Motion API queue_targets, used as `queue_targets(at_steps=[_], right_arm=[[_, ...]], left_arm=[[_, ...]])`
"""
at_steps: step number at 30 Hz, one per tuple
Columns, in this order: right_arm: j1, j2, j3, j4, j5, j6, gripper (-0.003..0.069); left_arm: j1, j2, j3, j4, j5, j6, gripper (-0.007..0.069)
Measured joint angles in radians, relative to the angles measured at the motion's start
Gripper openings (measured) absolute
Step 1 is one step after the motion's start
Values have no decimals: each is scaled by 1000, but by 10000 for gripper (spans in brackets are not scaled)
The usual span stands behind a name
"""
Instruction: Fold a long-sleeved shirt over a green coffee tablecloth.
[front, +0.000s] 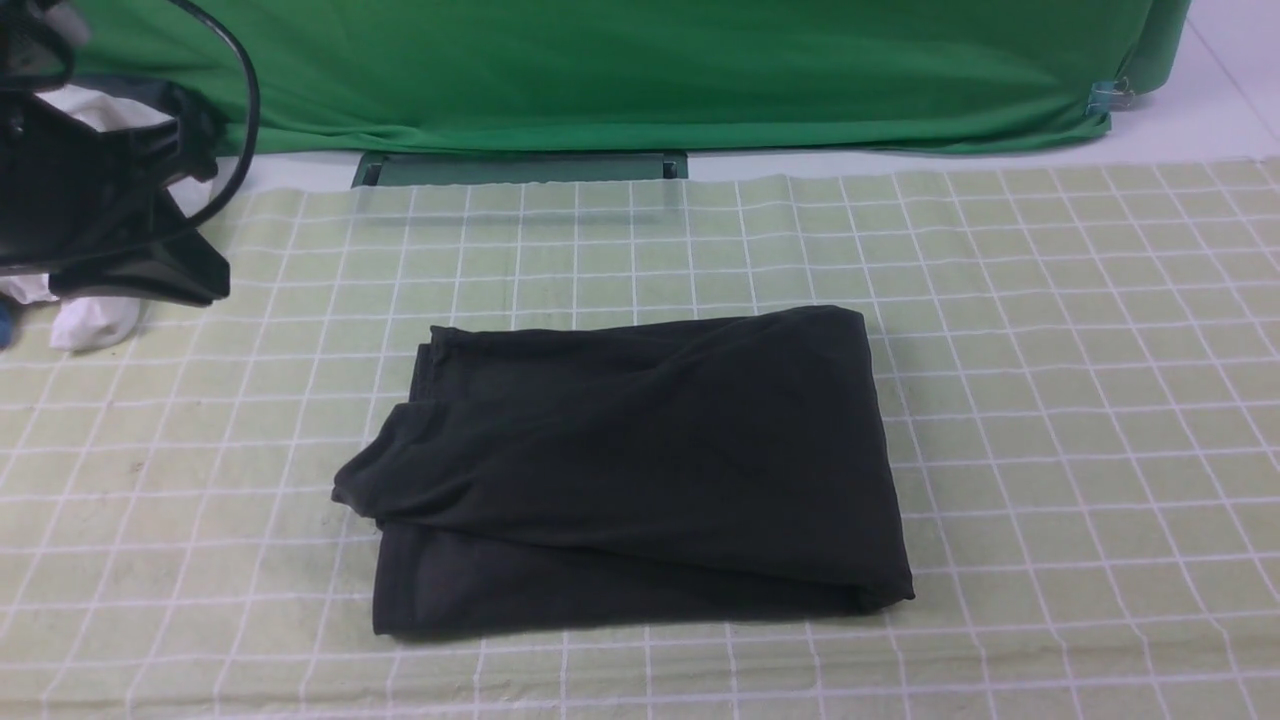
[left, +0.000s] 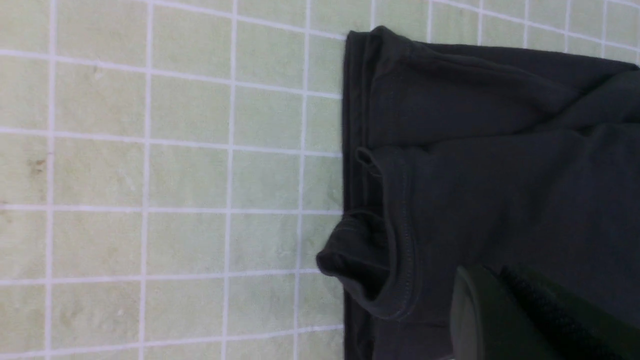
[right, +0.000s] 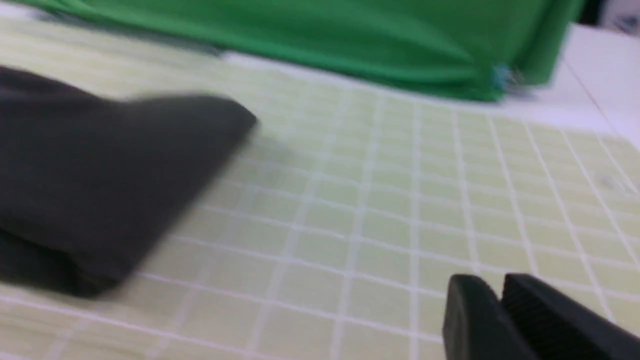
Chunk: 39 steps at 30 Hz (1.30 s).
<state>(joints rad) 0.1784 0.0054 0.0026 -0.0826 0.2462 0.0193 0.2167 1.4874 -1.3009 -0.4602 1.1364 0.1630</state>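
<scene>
A: Where is the long-sleeved shirt (front: 640, 470) sitting?

B: It is lying as a folded, roughly rectangular black bundle on the green coffee tablecloth (front: 1080, 380), out in front of both arms. The left gripper (left: 492, 310) is hovering over the bundle's edge where the stitched hems are stacking up, its jaws together and gripping nothing. The right gripper (right: 500, 310) is hanging low over bare cloth, off to the side of the bundle and apart from it. Its fingers are showing only a thin slit between them, and I cannot tell whether they are parted or closed; nothing is caught in them.

A: So what is the step calling for?

B: I am judging the folding as nearly finished, with the arms looking clear of the fabric. Doing it well means lifting away without dragging a layer, since one rolled hem is bulging out beyond the stack beneath the left gripper. If tidying is wanted, that lump is the place to press flat.

A: How is the material behaving?

B: The shirt is reading as soft matte cotton, draping in shallow creases, with fine seam stitching along its edges. The tablecloth is looking pale yellow-green with a white square grid, flat and slightly stained. Beyond it, a plain deep green fabric (front: 620, 70) is hanging in smooth folds.
</scene>
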Motion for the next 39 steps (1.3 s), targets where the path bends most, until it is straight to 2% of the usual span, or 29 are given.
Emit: queue_targets(at_steps=[5, 14, 23, 26, 30, 35, 38, 39], right_arm=[[-116, -5, 6, -10, -6, 0, 108], [-125, -5, 7, -10, -7, 0, 123], [-125, -5, 7, -10, -8, 0, 139], [-125, -5, 7, -10, -8, 0, 147], [-125, -5, 7, -10, -9, 0, 156], [-125, -5, 8, -10, -8, 0, 174], [-125, -5, 8, -10, -8, 0, 181], [-125, -5, 8, -10, -8, 0, 185]], left_arm=[[0, -1, 0, 16, 0, 19, 45], [0, -95, 0, 31, 31, 56, 46], [0, -381, 4, 69, -6, 114, 48], [0, -514, 62, 24, -34, 164, 48], [0, -734, 266, -108, -82, 289, 48], [0, -984, 513, -218, -102, 384, 50], [0, -1079, 606, -279, -162, 396, 50], [0, -1141, 663, -326, -248, 402, 55]])
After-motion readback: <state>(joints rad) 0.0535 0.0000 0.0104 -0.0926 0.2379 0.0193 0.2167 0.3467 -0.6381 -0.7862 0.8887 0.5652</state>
